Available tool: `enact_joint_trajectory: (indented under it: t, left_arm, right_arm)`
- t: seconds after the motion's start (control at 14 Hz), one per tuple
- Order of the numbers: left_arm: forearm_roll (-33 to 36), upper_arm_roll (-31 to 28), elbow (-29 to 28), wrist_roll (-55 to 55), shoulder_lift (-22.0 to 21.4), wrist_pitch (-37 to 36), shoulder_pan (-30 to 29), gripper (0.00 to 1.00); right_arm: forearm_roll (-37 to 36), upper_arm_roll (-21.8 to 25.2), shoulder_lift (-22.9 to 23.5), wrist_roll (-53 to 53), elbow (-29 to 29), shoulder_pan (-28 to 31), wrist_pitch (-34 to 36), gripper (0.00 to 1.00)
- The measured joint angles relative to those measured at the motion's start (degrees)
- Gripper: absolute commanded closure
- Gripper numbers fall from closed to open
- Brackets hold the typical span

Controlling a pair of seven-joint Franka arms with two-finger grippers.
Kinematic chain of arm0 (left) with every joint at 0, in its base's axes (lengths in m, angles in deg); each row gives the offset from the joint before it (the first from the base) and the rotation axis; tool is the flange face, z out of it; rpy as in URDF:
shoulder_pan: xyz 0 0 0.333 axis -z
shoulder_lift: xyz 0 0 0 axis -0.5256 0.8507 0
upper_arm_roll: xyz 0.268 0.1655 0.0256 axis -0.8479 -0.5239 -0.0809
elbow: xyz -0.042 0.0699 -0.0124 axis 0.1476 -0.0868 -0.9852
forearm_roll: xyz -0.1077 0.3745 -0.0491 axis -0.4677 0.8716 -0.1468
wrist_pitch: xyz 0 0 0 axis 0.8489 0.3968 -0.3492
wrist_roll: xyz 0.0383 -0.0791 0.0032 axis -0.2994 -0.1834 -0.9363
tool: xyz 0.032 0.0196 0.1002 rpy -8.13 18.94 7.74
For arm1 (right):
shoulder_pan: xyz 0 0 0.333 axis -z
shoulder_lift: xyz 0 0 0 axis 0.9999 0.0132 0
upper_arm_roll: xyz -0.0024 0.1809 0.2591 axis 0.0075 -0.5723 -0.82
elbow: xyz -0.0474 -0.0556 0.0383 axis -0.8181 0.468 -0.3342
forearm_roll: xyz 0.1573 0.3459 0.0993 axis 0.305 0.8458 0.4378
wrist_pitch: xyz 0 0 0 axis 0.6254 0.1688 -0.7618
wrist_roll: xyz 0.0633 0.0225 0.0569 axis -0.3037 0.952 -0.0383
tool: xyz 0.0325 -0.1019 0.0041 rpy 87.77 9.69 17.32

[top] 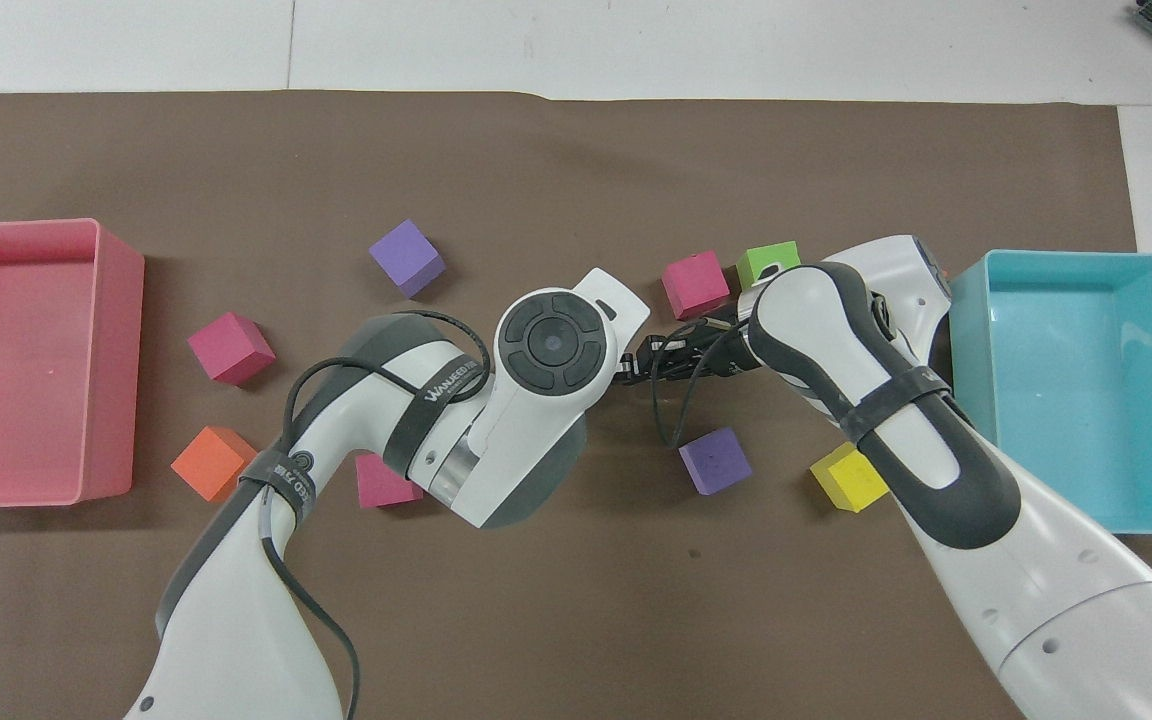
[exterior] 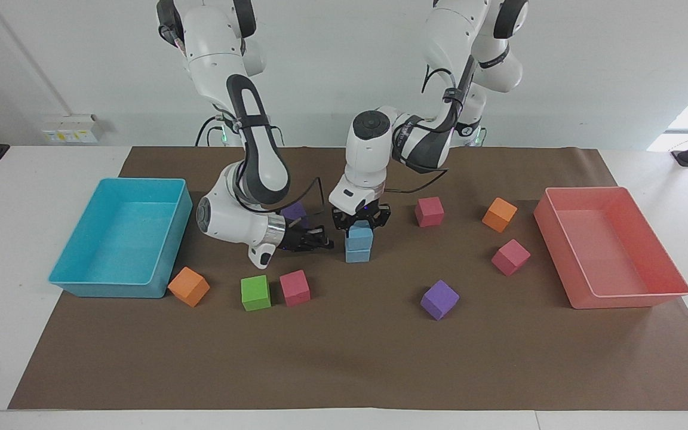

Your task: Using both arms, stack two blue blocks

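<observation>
Left gripper (exterior: 361,222) is pointed straight down over the middle of the brown mat (exterior: 344,364) and is closed on the upper blue block (exterior: 360,237), its fingertips pressed against that block's two side faces. Right gripper (exterior: 319,242) is tilted about halfway to level, low over the mat, with its fingertips brought together on nothing. It is aimed at the stack from the right arm's end of the table, just beside it, and no contact can be made out.

The left arm (exterior: 374,155) is folded down over the stack, so both blue blocks are hidden in the overhead view. The right arm (exterior: 260,155) is bent in low beside it and is judged to be waiting. A turquoise tray (exterior: 90,285) is set at the right arm's end of the table and a pink tray (exterior: 633,300) at the left arm's end, both well apart from the work.

The upper blue block is seated on the lower blue block (exterior: 358,255), their edges nearly in line (a slight offset is seen). The lower block rests on the mat.

The stacking is judged all but done, with only the release left. The block lies directly under the left gripper, so the coming move is expected to be an opening and a straight lift. The left gripper is the nearer one, being already on the block.
</observation>
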Motion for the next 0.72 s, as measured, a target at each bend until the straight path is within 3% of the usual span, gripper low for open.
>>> enact_joint_trajectory:
  t: [0.21,0.36,0.43,0.5,0.57,0.72]
  left_arm:
    - [0.00,0.02,0.00,-0.07,0.00,0.05,0.00,0.62]
    - [0.00,0.06,0.00,-0.13,0.00,0.07,0.00,0.35]
    - [0.01,0.10,0.00,-0.22,0.00,0.08,0.00,0.30]
    - [0.01,0.11,0.00,-0.33,0.00,0.13,0.00,0.10]
    - [0.01,0.11,0.00,-0.71,0.00,0.29,0.00,0.00]
    - [0.02,0.04,0.00,-2.02,0.00,0.61,0.00,0.00]
  right_arm:
    - [0.00,0.00,0.00,0.00,0.00,0.00,0.00,1.00]
    - [0.00,0.00,0.00,0.00,0.00,0.00,0.00,1.00]
    - [0.00,0.00,0.00,0.00,0.00,0.00,0.00,1.00]
    - [0.00,0.00,0.00,0.00,0.00,0.00,0.00,1.00]
    - [0.00,0.00,0.00,0.00,0.00,0.00,0.00,1.00]
    - [0.00,0.00,0.00,0.00,0.00,0.00,0.00,1.00]
